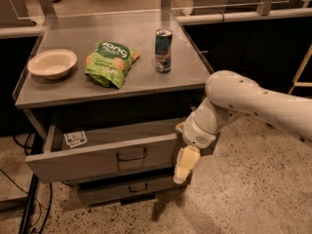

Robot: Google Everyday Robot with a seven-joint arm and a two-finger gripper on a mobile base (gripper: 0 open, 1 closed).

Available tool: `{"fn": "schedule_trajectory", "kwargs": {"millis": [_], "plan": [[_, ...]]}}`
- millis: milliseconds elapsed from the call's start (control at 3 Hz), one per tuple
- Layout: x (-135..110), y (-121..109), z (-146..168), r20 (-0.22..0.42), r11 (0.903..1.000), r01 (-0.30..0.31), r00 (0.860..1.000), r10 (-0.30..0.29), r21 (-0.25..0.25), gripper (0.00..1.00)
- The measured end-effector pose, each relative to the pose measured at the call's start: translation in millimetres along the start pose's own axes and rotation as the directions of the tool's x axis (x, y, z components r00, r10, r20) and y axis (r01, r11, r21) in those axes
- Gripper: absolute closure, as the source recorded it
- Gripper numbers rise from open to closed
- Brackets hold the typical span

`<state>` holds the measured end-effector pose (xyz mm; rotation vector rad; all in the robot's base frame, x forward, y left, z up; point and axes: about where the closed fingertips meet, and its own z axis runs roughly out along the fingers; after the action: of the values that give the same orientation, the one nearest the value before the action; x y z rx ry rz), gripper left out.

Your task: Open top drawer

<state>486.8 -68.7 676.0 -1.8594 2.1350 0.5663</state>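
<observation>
Pincer (184,165) hangs beside top drawer (83,164); bowl (52,63), bag (110,62), can (163,50) above.

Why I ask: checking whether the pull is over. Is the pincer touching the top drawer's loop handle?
Apart. The camera view shows the pincer at the right end of the top drawer, with bare grey front between it and the handle.

Three drawers (97,162) (122,193); one bowl (52,63), bag (111,62), can (163,50), gripper (182,173) alongside.

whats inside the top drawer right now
Only a small white card shows in the top drawer, at its left end. Its front covers the floor nearer us. The gripper hangs by the drawer's right end.
</observation>
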Motion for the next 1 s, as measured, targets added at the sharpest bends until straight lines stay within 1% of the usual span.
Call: {"fn": "schedule_trajectory", "kwargs": {"millis": [333,667,1000], "plan": [[-3.1,45.5,-24.6,0.023,0.9992,0.024,0.999,-0.023,-0.033,0.00],[-3.1,49.8,-29.0,0.027,0.9992,0.024,0.999,-0.023,-0.031,0.00],[-4.5,38.5,-31.3,0.029,0.9995,0.026,0.999,-0.025,-0.016,0.00]]}}
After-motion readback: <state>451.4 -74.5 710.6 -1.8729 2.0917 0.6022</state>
